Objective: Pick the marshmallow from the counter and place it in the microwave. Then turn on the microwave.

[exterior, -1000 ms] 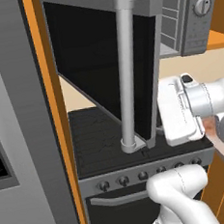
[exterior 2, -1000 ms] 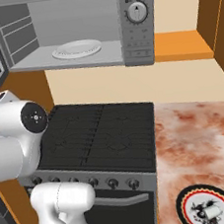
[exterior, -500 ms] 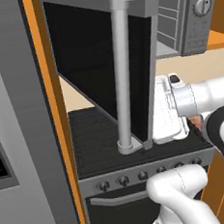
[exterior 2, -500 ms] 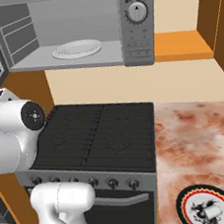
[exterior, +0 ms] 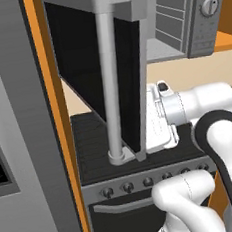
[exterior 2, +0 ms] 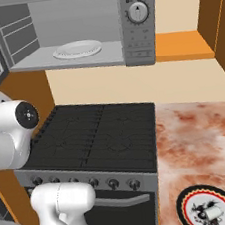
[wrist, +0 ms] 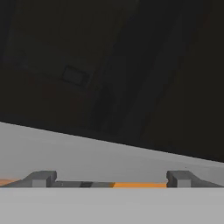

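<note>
The microwave [exterior 2: 136, 26] hangs above the stove with its cavity showing a white plate [exterior 2: 77, 50]. Its dark glass door [exterior: 90, 65] stands swung out toward the left, grey bar handle [exterior: 109, 78] in front. My white hand [exterior: 157, 118] sits just behind the door's inner face, close to its lower edge. In the hand view my gripper [wrist: 110, 179] is open, fingertips [wrist: 41, 177] wide apart with nothing between them, facing the dark glass. The marshmallow [exterior 2: 212, 213], a small off-white lump, lies on a red-and-black rimmed plate [exterior 2: 187, 200] on the counter [exterior 2: 202, 133].
The black stovetop [exterior 2: 97, 136] with a row of knobs [exterior 2: 113, 183] lies under the microwave. A grey fridge front [exterior: 15, 147] and an orange cabinet panel [exterior: 57, 133] stand left of the door. An orange shelf [exterior 2: 181, 48] sits right of the microwave.
My hand has moved left, up against the door's inner side. The door and its handle have swung further left, standing wider than a second ago.
</note>
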